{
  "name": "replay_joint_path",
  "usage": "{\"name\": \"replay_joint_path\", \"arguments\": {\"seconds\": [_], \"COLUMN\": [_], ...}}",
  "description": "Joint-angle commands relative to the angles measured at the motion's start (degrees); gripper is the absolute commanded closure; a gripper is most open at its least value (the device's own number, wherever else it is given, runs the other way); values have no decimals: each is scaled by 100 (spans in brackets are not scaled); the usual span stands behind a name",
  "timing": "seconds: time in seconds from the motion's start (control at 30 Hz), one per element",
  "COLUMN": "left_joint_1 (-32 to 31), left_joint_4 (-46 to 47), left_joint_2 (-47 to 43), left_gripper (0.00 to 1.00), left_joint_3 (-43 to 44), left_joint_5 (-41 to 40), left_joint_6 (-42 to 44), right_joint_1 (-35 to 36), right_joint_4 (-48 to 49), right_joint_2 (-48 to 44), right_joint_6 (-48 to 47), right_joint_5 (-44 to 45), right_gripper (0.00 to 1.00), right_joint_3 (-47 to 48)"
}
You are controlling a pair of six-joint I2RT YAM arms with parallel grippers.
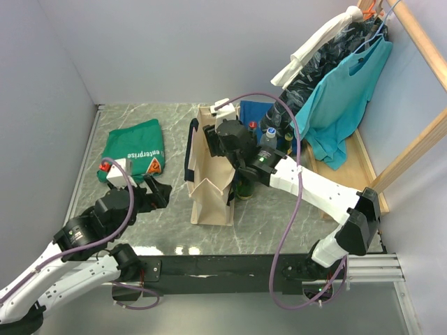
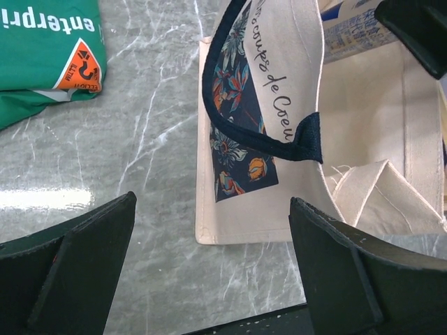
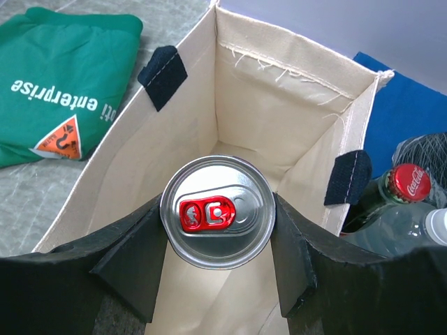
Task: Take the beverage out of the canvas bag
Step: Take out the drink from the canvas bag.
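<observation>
I'm working over a grey marbled table (image 1: 293, 209) boxed in by pale lilac walls. A wooden rack (image 1: 419, 139) of hanging clothes fills the upper right of the overhead view.

The canvas bag (image 1: 209, 185) stands upright at mid-frame. A folded green T-shirt (image 1: 133, 146) lies to its left, and a blue cloth (image 3: 412, 98) and several bottles (image 3: 408, 185) crowd its right side.

My right gripper (image 3: 218, 234) is clamped on a silver can (image 3: 216, 209) with a red tab, holding it upright in the bag's open mouth. From the wrist view I cannot judge how far the can's base sits below the rim, and overhead the gripper hides the can altogether. The can also covers part of the bag's floor.

My left gripper (image 2: 213, 237) hangs at the bag's left, jaws spread wide and gripping nothing.

Bare marble shows between the T-shirt and the bag and along the bag's near side. On the right, the bottles stand tight against the canvas wall.
</observation>
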Motion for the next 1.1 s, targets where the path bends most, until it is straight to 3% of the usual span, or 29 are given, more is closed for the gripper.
{"name": "replay_joint_path", "arguments": {"seconds": [0.0, 0.1, 0.27, 0.83, 1.07], "left_joint_1": [-19, -10, -1, -1, 217], "left_joint_4": [428, 885, 1132, 1879, 2187], "left_joint_2": [-166, -254, -228, 879, 1581], "left_gripper": [4, 4, 4, 4, 4], "left_joint_3": [-38, -187, -223, 463, 770], "left_joint_5": [136, 697, 883, 137, 689], "left_joint_6": [169, 397, 521, 2208, 2692], "right_joint_1": [53, 53, 44, 53, 53], "right_joint_4": [369, 369, 448, 457, 352], "right_joint_2": [-457, -510, -598, -686, -721], "right_joint_6": [6, 50, 76, -126, -240], "right_joint_5": [20, -41, -147, -165, -147], "right_gripper": [100, 100, 100, 100, 100], "right_joint_3": [282, 220, 132, 124, 176]}}
